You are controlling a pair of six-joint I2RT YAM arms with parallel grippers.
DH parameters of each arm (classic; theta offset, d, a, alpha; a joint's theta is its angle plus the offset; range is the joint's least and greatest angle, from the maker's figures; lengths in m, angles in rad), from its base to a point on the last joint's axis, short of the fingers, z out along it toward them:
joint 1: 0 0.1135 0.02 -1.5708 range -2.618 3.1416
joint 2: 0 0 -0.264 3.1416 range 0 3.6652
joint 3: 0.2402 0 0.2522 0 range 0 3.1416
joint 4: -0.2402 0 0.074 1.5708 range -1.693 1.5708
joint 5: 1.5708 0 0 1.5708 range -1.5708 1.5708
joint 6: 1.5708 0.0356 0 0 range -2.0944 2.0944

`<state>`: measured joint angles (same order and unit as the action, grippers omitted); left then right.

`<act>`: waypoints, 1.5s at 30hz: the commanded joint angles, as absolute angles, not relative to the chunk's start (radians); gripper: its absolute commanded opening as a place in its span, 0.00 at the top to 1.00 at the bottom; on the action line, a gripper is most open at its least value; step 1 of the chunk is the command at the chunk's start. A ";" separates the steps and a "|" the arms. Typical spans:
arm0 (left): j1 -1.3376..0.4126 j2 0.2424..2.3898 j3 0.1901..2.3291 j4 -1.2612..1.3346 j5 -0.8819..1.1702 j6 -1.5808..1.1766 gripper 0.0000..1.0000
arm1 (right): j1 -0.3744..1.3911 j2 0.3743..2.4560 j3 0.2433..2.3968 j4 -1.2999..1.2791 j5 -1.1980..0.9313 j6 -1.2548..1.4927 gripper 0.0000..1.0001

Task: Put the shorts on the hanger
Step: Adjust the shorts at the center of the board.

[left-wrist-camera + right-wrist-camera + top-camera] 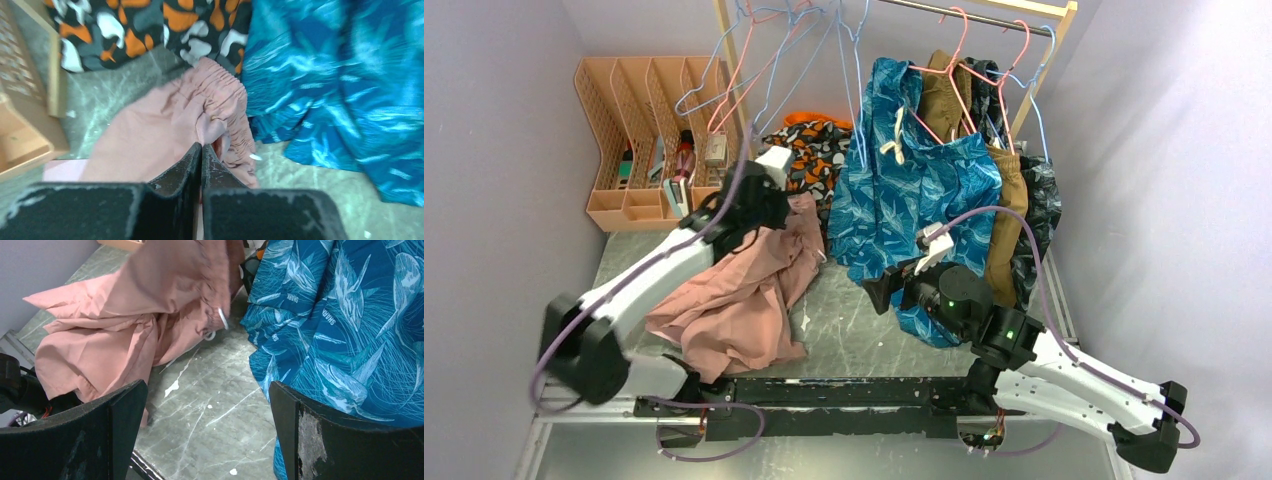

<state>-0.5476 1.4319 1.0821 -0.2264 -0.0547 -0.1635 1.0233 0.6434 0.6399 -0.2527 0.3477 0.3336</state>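
Left end effector (201,152) is closed, pinching a fold of the shorts (739,290) just below the gathered waistband. In the top view the fingertips are buried under wrist and fabric. Only the left wrist view shows the pinch, and it's soft-focus.

Shorts: upper end lifted off the counter (854,335) at the pinch, the rest draped down in a crumpled heap at left-centre, lower edge lying on the counter beside the left arm. Legs can't be told apart in the folds. Drawstring (221,320): only a white tip and a small loop show.

Right end effector (207,390) is wide open and empty, high over bare counter, apart from the shorts.

Hanger (759,80): light-blue wire, tangled with pink hangers (729,100) on the rack (732,60) at back left, above the shorts and not touching them. Hooks are cut off by the top edge, and I can't separate one blue frame from the next.

Around:
- Shark-print garment (904,190) hangs at centre, hem down to the counter, just beside the waistband. Can't tell if they touch. It sits right behind the right end effector.
- Orange-black garment (814,150) lies behind the shorts, partly hidden by the left wrist.
- Brown garment (944,90) is mostly covered by the shark print.
- Organizer (639,130) is at back left, contents too small to identify.
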 commanded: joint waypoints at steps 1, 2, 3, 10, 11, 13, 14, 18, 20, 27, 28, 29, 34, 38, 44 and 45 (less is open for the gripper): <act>-0.558 1.134 1.027 -0.280 -0.038 -0.143 0.93 | 1.030 0.648 0.661 -0.213 0.337 0.345 0.03; -0.558 1.080 1.005 -0.295 -0.043 -0.143 0.93 | 1.030 0.656 0.659 -0.199 0.329 0.347 0.03; -0.558 1.023 0.983 -0.310 -0.053 -0.146 0.93 | 1.029 0.665 0.658 -0.184 0.320 0.348 0.03; -0.556 0.669 0.810 -0.351 -0.074 -0.190 0.93 | 1.030 0.798 0.631 -0.008 0.239 0.411 0.04; -0.556 0.630 0.786 -0.342 -0.073 -0.191 0.93 | 1.029 0.828 0.626 0.028 0.220 0.430 0.05; -0.556 0.565 0.757 -0.334 -0.069 -0.193 0.93 | 1.031 0.903 0.620 0.114 0.174 0.462 0.07; -0.556 0.543 0.749 -0.337 -0.062 -0.193 0.93 | 1.035 0.935 0.620 0.158 0.157 0.474 0.07; -0.557 0.497 0.752 -0.365 -0.039 -0.185 0.93 | 1.069 1.043 0.637 0.335 0.169 0.481 0.09; -0.556 0.490 0.763 -0.380 -0.016 -0.178 0.93 | 1.073 1.087 0.653 0.413 0.157 0.484 0.11; -0.557 0.464 0.771 -0.403 0.049 -0.171 0.93 | 1.072 1.206 0.737 0.583 0.127 0.462 0.16; -0.557 0.461 0.768 -0.401 0.058 -0.174 0.93 | 1.073 1.224 0.747 0.596 0.129 0.464 0.17; -0.556 0.457 0.766 -0.401 0.063 -0.176 0.93 | 1.071 1.242 0.762 0.602 0.126 0.468 0.18; -0.557 0.442 0.757 -0.395 0.076 -0.180 0.93 | 1.068 1.334 0.842 0.586 0.104 0.490 0.23; -0.556 0.445 0.763 -0.396 0.082 -0.180 0.93 | 1.063 1.399 0.892 0.573 0.055 0.506 0.30; -0.557 0.448 0.769 -0.403 0.090 -0.181 0.93 | 1.048 1.452 0.916 0.599 -0.008 0.528 0.48; -0.557 0.446 0.769 -0.406 0.091 -0.182 0.93 | 1.046 1.458 0.916 0.607 -0.021 0.527 0.53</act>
<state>-0.5518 0.4534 0.7448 -0.4030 0.0578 -0.1795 1.0588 1.4414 0.8883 0.5568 0.0326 0.5137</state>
